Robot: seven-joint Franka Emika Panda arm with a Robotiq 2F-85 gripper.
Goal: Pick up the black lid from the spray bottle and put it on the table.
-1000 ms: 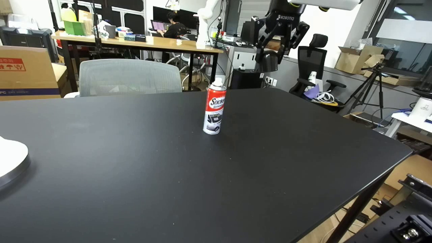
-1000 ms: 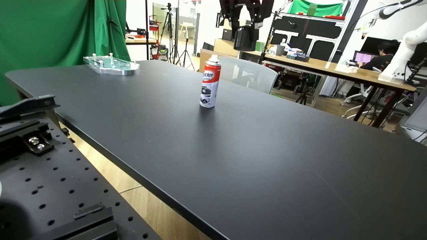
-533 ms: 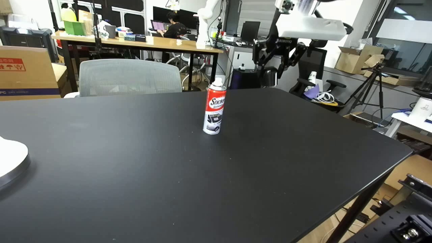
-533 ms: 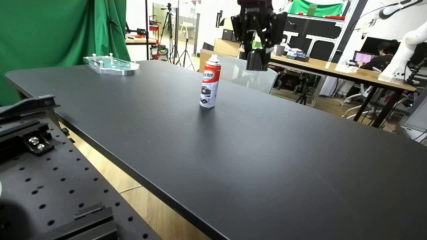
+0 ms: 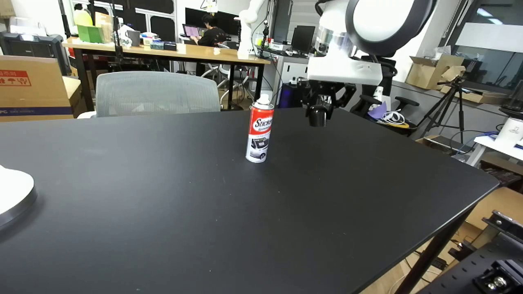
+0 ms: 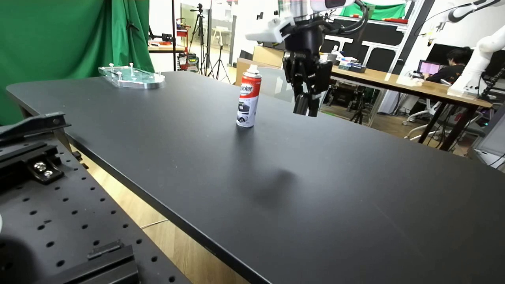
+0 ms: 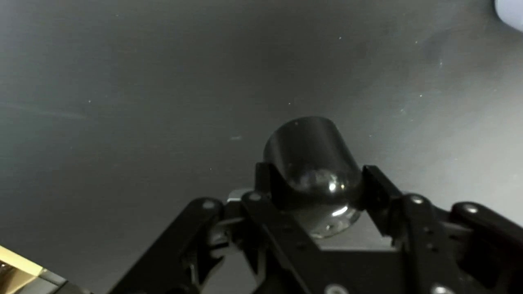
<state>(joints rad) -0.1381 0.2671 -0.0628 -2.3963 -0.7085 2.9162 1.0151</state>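
- Wrist view: my claw (image 7: 316, 179) pinches the lid (image 7: 314, 159); the fingers (image 7: 378, 192) press it from opposite sides.
- Lid, same view: glossy black, rounded end nearest me, other end facing the table (image 7: 163, 102).
- Lid position: in both exterior views I hold it in the air over the table, off the bottle (image 5: 260, 132).
- Bottle: upright on the table, red-and-white label, white nozzle (image 5: 264, 98) exposed at the top.
- Spacing: in both exterior views the bottle stands near my claw, to the picture's left, with a gap between bottle and lid.
- My arm (image 5: 345, 69): white, enters from the top of both exterior views; claw points down.
- Dark patch (image 6: 276, 181) on the table in an exterior view, well apart from the lid; shadow or reflection, I cannot tell which.
- Pale shape (image 7: 512, 12) cut off by the upper right corner of the wrist view; identity unclear.
- Surroundings: mesh chair (image 5: 157, 94) behind the table; clear plate (image 6: 144, 77) with upright posts on the table; green curtain (image 6: 59, 51) beyond it; perforated board (image 6: 79, 205) beside the table.
- Background: person (image 5: 211, 36) in black at a laptop (image 5: 192, 31).
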